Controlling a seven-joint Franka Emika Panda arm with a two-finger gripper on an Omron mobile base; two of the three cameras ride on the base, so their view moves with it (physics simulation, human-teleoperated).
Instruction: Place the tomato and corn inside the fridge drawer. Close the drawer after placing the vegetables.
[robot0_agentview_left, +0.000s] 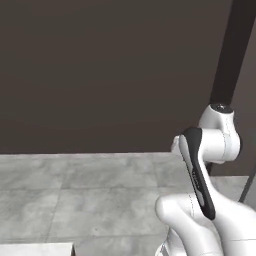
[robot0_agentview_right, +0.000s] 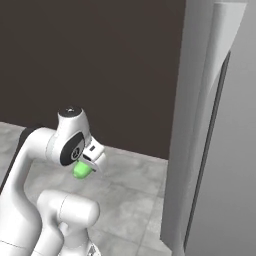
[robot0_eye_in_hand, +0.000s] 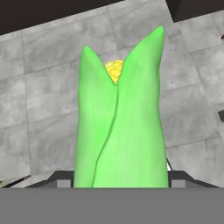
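End effector (robot0_agentview_right: 86, 165) pinching the corn (robot0_eye_in_hand: 119, 127), whose long axis runs straight out along the fingers, tip toward the tiled floor (robot0_eye_in_hand: 39, 87).

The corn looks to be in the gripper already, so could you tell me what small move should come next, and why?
Probably carry the corn toward the fridge on the arm's right. The gripper holds it above the grey tiled floor, and the drawer is not yet in sight.

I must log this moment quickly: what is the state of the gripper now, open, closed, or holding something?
Gripper: closed on the corn, which sticks out in front of it.
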